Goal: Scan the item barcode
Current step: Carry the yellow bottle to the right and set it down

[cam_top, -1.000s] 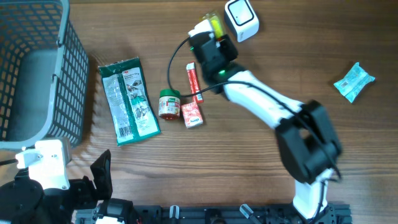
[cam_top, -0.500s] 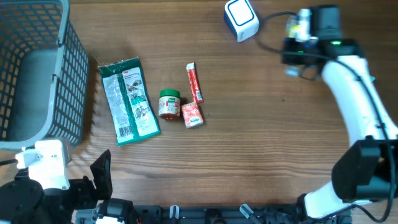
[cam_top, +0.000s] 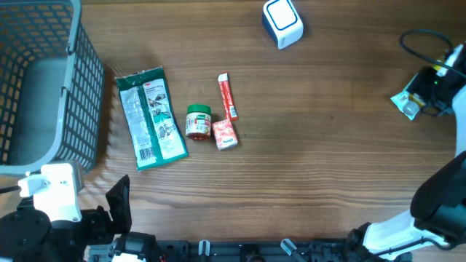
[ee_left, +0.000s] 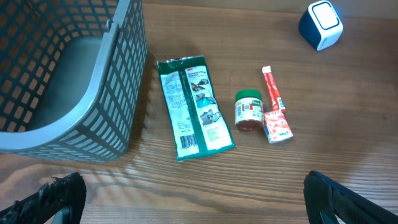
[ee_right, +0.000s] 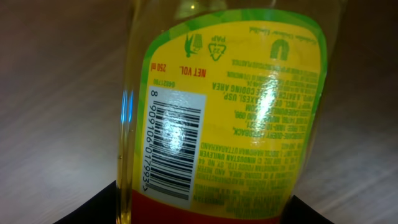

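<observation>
Half-open right gripper (cam_top: 431, 89) around bottle (ee_right: 230, 106)

Jar (cam_top: 198, 121) sits between pouch (cam_top: 151, 118) and sachet (cam_top: 225, 135) (basket (cam_top: 84, 94) far left).

left arm (cam_top: 51, 211): folded low, just on the near side of the basket (cam_top: 84, 87) | left gripper (ee_left: 198, 202): jaws spread wide, nothing between them | right arm (cam_top: 444, 196): stretched along the side opposite the basket, well apart from it | right gripper (cam_top: 426, 91): fingers clamped on bottle (ee_right: 224, 106), barcode facing wrist camera
</observation>
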`<control>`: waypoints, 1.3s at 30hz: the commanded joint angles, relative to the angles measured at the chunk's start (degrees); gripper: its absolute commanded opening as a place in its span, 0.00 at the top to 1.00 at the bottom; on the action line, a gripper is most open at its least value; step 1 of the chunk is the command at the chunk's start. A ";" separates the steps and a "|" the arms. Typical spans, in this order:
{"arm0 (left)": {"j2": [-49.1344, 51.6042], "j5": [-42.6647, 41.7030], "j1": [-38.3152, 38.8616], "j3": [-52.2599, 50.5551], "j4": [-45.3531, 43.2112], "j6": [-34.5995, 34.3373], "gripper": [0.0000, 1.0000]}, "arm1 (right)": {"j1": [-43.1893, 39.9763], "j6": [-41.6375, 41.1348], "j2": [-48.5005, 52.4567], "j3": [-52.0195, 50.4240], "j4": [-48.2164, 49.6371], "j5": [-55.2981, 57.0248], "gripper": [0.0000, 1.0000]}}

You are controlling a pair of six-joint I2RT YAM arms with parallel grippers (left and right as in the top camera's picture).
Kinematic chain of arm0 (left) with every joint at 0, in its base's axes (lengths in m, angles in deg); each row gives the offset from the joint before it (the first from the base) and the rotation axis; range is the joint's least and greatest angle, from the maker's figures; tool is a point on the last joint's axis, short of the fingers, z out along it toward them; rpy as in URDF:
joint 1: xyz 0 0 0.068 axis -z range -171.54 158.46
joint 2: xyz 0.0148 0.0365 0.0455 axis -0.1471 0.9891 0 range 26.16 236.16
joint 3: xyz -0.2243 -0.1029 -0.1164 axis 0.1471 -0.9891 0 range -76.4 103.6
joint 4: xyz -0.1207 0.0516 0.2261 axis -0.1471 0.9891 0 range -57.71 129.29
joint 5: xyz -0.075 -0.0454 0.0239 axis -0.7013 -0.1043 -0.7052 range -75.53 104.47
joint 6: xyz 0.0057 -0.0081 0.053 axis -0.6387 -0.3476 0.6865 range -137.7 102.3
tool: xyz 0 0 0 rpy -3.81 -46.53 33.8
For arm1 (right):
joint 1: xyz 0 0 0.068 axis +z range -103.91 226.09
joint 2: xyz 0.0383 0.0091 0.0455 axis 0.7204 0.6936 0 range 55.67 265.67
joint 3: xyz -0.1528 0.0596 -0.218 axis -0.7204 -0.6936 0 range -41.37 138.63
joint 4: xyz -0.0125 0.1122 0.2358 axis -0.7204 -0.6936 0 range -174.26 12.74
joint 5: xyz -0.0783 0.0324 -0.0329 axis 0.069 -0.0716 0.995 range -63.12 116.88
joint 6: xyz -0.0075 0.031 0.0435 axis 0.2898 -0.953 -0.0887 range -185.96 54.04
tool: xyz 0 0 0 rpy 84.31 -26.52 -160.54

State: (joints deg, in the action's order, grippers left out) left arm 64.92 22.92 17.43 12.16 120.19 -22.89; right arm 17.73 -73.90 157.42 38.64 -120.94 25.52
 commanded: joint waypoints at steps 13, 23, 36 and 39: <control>-0.04 -0.31 -0.20 0.07 -0.11 0.70 0.00 | -9.99 -1.03 7.02 -4.28 1.44 6.05 0.96; -0.04 -0.31 -0.20 0.07 -0.11 0.70 0.00 | -9.97 -1.05 8.50 -4.31 2.38 5.79 0.59; -0.04 -0.31 -0.20 0.07 -0.11 0.70 0.00 | -9.97 -1.03 8.50 -4.28 2.73 5.35 0.13; -0.04 -0.31 -0.20 0.07 -0.11 0.70 0.00 | -9.97 -1.05 8.50 -4.28 2.73 5.14 0.13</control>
State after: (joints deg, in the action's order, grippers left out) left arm 64.92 22.92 17.43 12.16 120.19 -22.87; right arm 7.74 -74.91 165.22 34.40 -118.34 30.57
